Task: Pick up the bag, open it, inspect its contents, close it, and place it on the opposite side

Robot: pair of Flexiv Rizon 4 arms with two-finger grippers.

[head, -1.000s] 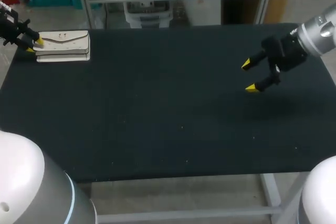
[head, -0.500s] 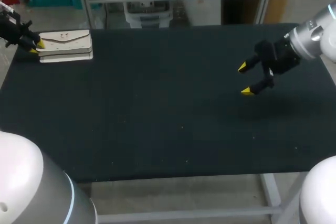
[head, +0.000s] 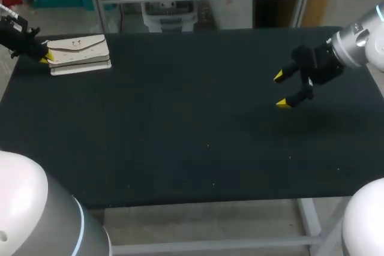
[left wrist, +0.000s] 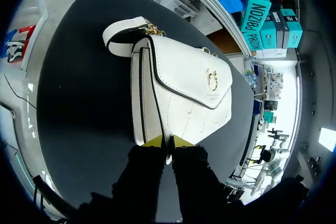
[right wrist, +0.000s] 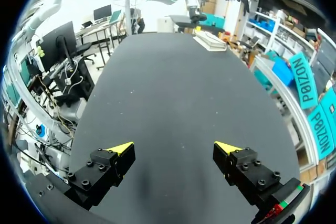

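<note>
A white bag (head: 80, 55) with a flap and a gold clasp lies flat at the table's far left corner. In the left wrist view the bag (left wrist: 184, 93) fills the space ahead of my left gripper (left wrist: 167, 141). The two yellow tips stand close together and pinch a thin edge of the bag's near end. Its strap (left wrist: 123, 30) curls at the far end. From the head view my left gripper (head: 45, 58) sits at the bag's left end. My right gripper (head: 288, 90) hovers open over the right half of the table, nothing between its fingers. Its own view (right wrist: 173, 148) shows the bag (right wrist: 211, 40) far ahead.
The black table (head: 180, 136) stretches bare between the two grippers. Its left edge runs just behind my left gripper. An aluminium frame stands past the far edge.
My left gripper's fingers have closed onto the bag's end, and the bag has slid a little to the right. My right gripper stayed almost in place, still wide open.
</note>
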